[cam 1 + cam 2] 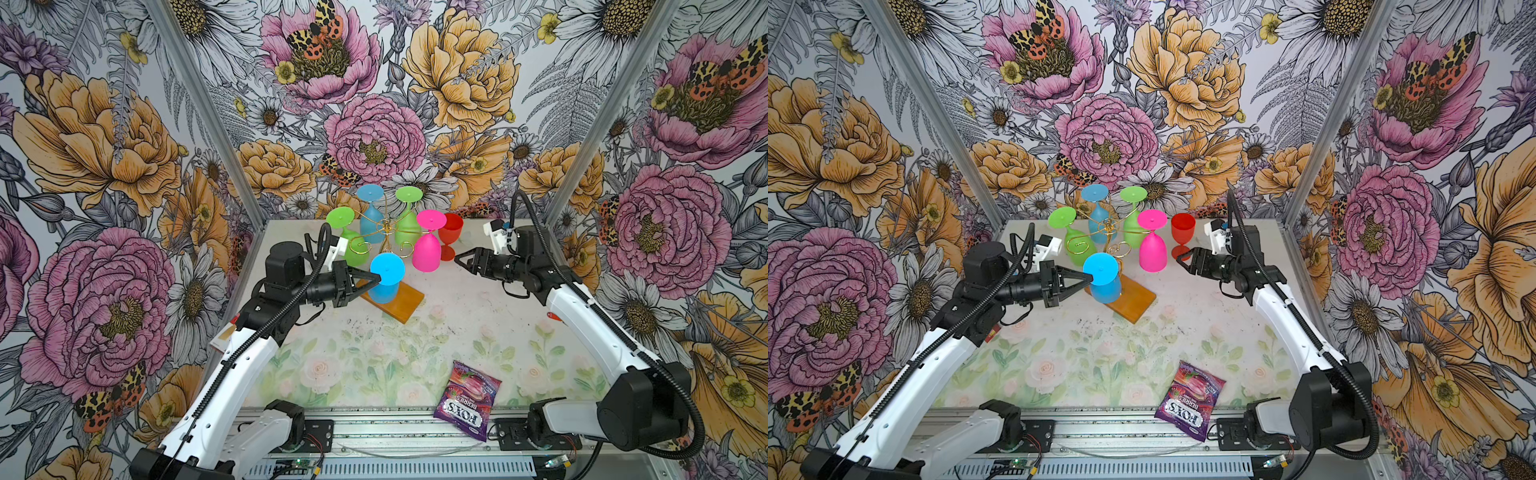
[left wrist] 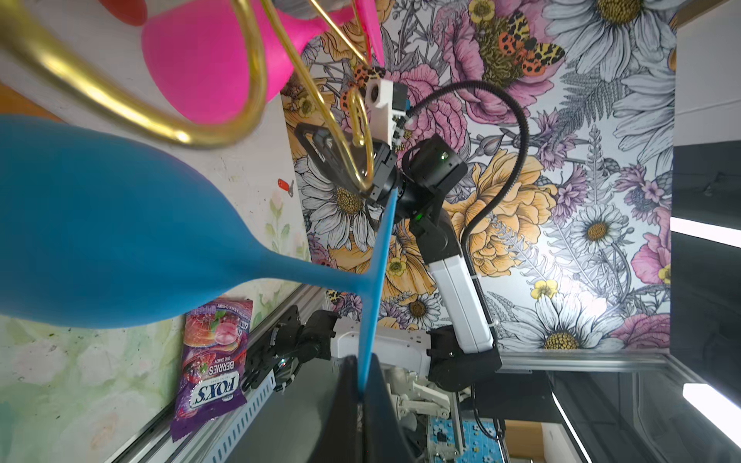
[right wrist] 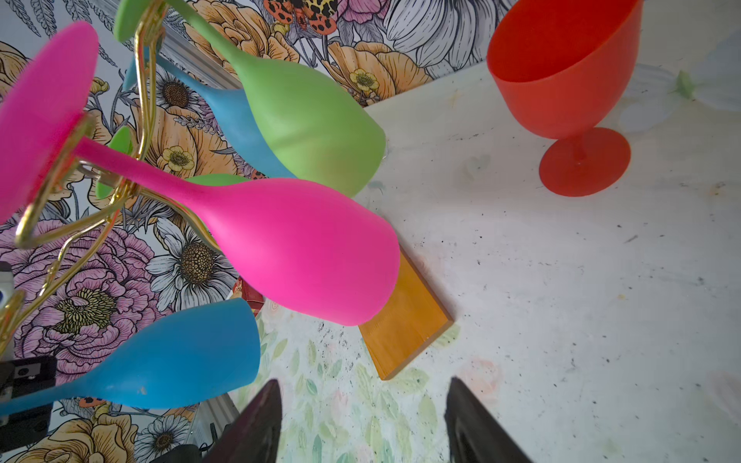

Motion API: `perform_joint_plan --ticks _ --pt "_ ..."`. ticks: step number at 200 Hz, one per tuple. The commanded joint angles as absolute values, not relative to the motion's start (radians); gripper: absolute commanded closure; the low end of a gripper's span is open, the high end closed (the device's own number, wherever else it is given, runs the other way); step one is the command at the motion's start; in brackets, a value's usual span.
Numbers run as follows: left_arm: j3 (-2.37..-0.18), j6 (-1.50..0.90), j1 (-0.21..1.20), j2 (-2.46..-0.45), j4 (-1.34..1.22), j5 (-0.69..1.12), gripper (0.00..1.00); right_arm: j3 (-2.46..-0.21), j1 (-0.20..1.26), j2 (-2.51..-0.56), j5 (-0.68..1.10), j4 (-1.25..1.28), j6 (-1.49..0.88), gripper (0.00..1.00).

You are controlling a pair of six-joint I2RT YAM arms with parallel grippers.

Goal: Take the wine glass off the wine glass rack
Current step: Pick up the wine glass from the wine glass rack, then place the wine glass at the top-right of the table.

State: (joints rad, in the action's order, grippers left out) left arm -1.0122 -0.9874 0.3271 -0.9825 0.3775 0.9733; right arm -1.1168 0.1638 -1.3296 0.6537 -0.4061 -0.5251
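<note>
Past Fox's candy bag: pinching blue wine glass by foot in left gripper, beside front scroll of wine glass rack; needing level outward pull, clearing wire; right gripper gaping, empty.

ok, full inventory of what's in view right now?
wine glass rack: 1, gold wire on brown wooden base, back-centre of table
near blue wine glass: 1, at rack's near side, upside down
far blue wine glass: 1, hanging, rack's far side
green wine glasses: 2, hanging, left side and far side
pink wine glass: 1, hanging, right side
red wine glass: 1, upright on table, right of rack
candy bag: 1, purple, table's near edge
table: 1, pale floral
left gripper: black, shut on near blue wine glass's foot
right gripper: black, open, empty
</note>
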Motion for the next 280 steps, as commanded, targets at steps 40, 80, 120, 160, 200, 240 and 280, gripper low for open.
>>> perform_joint_plan --ticks 40,80,120,160,200,240,280 --pt "-1.079 -0.541 0.670 -0.939 0.489 0.872 1.00 -1.091 0.122 -1.279 0.708 -0.403 -0.591 0.35" --pt "-1.117 -0.241 0.826 -0.940 0.573 0.616 1.00 -1.114 0.115 -1.267 0.613 -0.620 -0.546 0.36" --pt "-1.080 0.001 0.913 -0.955 0.573 0.461 1.00 -1.144 0.115 -1.226 0.611 -0.795 -0.484 0.35" --pt "-1.020 0.288 1.128 -0.955 0.574 0.202 1.00 -1.169 0.115 -1.217 0.653 -0.886 -0.461 0.35" --pt "-0.968 0.489 1.286 -0.978 0.574 -0.052 1.00 -1.289 0.117 -1.238 0.685 -1.025 -0.433 0.35" --pt "-0.926 0.679 1.370 -1.029 0.573 -0.283 1.00 -1.387 0.155 -1.264 0.765 -1.043 -0.485 0.36" --pt "-0.873 0.811 1.398 -1.050 0.537 -0.452 1.00 -1.410 0.193 -1.286 0.742 -1.093 -0.477 0.41"
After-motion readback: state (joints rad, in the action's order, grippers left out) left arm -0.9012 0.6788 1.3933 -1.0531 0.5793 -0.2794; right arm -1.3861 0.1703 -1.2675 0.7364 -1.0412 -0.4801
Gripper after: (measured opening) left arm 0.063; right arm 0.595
